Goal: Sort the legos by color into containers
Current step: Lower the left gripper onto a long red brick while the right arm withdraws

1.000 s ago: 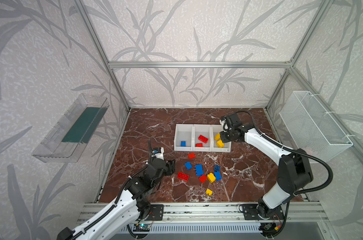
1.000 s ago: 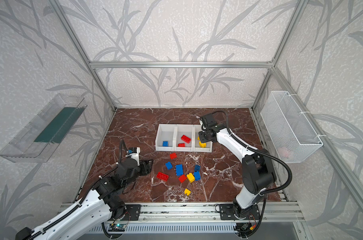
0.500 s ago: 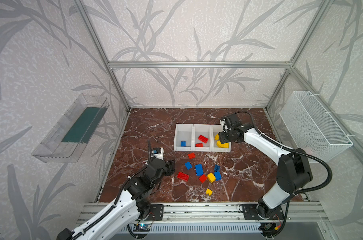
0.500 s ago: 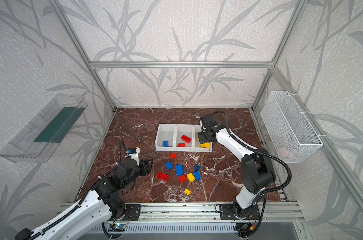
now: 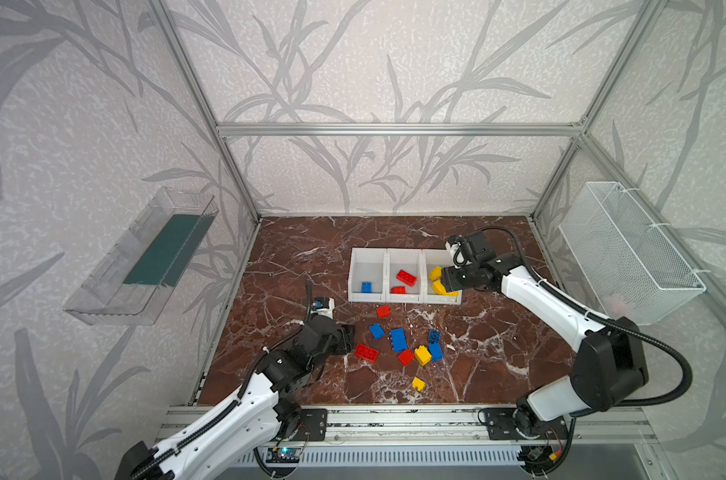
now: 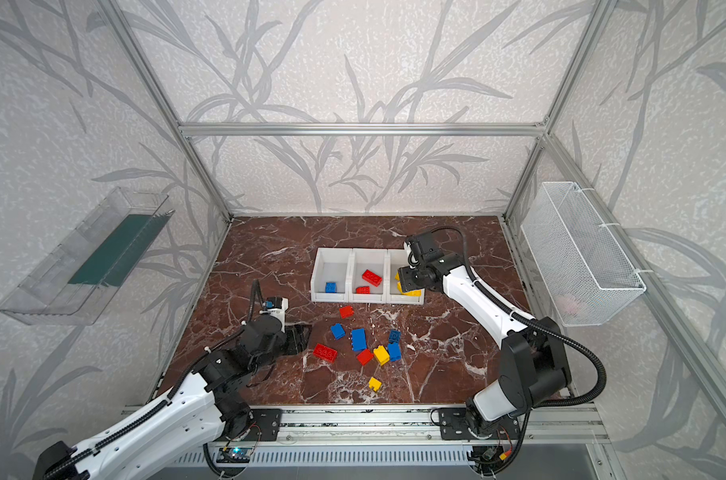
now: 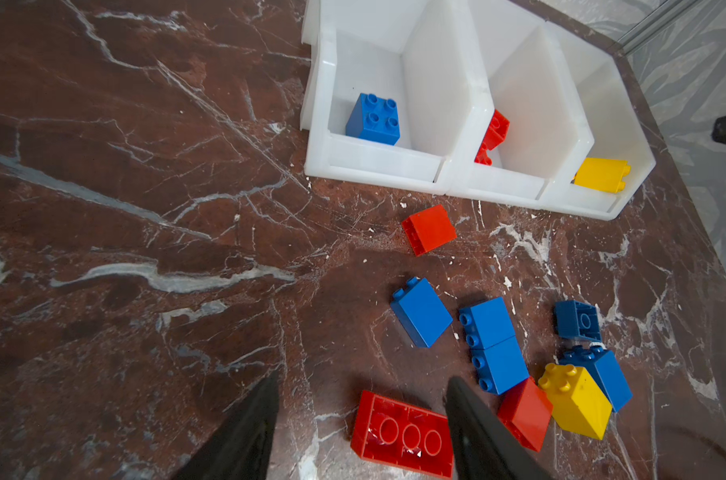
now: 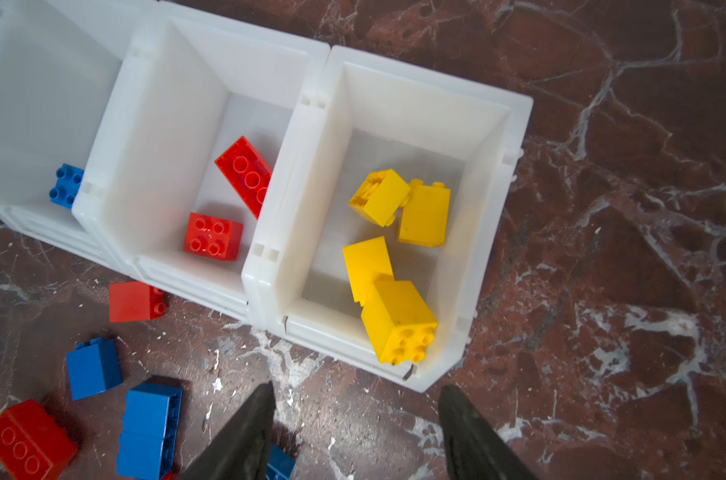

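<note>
Right gripper [image 8: 355, 392] hangs empty, jaws apart, at the bins' [image 8: 419, 79] yellow end; 1 yellow brick [image 8: 398, 320] perches on that low front lip and may topple out; left gripper [image 7: 361, 382], also spread and empty, brackets a red brick [image 7: 403, 434] before the bins; 1 jaw may clip it askew.

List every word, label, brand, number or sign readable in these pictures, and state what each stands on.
No text can be read in any view.
The white bins: plain, no label or number on the faces shown.
The legos: any embossing on the studs is too small to read.
The wire basket and clear tray: no lettering visible.
</note>
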`<control>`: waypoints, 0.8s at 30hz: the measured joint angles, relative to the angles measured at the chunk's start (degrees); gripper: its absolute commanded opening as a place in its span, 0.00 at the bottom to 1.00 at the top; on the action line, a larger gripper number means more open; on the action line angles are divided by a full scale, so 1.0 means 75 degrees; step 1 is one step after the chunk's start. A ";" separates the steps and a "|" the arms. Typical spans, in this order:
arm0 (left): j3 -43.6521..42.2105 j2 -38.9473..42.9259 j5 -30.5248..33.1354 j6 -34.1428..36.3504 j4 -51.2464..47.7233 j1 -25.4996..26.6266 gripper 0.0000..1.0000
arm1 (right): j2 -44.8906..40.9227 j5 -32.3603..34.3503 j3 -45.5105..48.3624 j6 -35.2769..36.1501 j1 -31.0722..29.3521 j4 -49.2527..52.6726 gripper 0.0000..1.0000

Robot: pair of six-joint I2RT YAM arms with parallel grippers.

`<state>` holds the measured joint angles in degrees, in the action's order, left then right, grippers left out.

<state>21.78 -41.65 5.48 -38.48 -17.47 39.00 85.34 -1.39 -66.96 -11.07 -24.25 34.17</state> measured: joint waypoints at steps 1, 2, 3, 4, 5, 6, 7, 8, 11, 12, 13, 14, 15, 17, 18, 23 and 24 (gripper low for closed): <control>0.0000 -0.0128 -0.0079 0.0026 0.0003 0.0023 0.69 | -0.0149 -0.0052 0.0128 -0.0038 0.0000 0.0012 0.64; 0.0000 -0.0283 -0.0152 0.0055 0.0006 0.0050 0.69 | -0.0318 -0.0108 0.0268 -0.0093 0.0000 0.0015 0.64; 0.0003 -0.0423 -0.0207 0.0087 0.0020 0.0079 0.70 | -0.0455 -0.0149 0.0382 -0.0146 0.0000 0.0015 0.64; 0.0009 -0.0592 -0.0265 0.0131 0.0026 0.0111 0.71 | -0.0627 -0.0187 0.0522 -0.0189 0.0000 0.0026 0.64; 0.0023 -0.0772 -0.0315 0.0189 0.0020 0.0149 0.72 | -0.0801 -0.0227 0.0656 -0.0233 0.0000 0.0041 0.64; 0.0047 -0.0915 -0.0353 0.0248 0.0017 0.0184 0.73 | -0.0956 -0.0233 0.0778 -0.0291 0.0000 0.0050 0.65; 0.0082 -0.1078 -0.0385 0.0318 0.0017 0.0236 0.75 | -0.1131 -0.0242 0.0921 -0.0347 0.0000 0.0055 0.64; 0.0128 -0.1230 -0.0411 0.0391 0.0023 0.0297 0.77 | -0.1294 -0.0248 0.1061 -0.0396 0.0000 0.0055 0.64; 0.0329 -0.1661 -0.0522 0.0644 0.0041 0.0466 0.82 | -0.1769 -0.0248 0.1495 -0.0562 0.0000 0.0050 0.65; 0.0399 -0.1810 -0.0554 0.0731 0.0050 0.0516 0.82 | -0.1918 -0.0245 0.1635 -0.0609 0.0000 0.0052 0.65; 0.0487 -0.1988 -0.0580 0.0801 0.0050 0.0574 0.82 | -0.2063 -0.0239 0.1772 -0.0667 0.0000 0.0061 0.65; 0.0571 -0.2154 -0.0595 0.0892 0.0041 0.0644 0.83 | -0.2192 -0.0221 0.1900 -0.0717 0.0000 0.0052 0.65; 0.0641 -0.2291 -0.0609 0.0968 0.0041 0.0705 0.83 | -0.2282 -0.0219 0.1988 -0.0749 0.0000 0.0052 0.65; 0.0813 -0.2602 -0.0664 0.1128 0.0032 0.0889 0.83 | -0.2474 -0.0192 0.2180 -0.0822 0.0000 0.0052 0.65; 0.0868 -0.2699 -0.0682 0.1180 0.0035 0.0953 0.82 | -0.2538 -0.0184 0.2244 -0.0848 0.0000 0.0052 0.65; 0.1157 -0.3206 -0.0761 0.1445 -0.0006 0.1221 0.83 | -0.2716 -0.0122 0.2413 -0.0950 0.0000 0.0035 0.66; 0.1236 -0.3331 -0.0746 0.1475 -0.0055 0.1265 0.83 | -0.2736 -0.0108 0.2442 -0.0962 0.0000 0.0023 0.66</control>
<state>31.05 -66.63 -0.12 -27.42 -17.89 48.49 64.82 -2.20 -48.64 -18.28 -24.25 34.35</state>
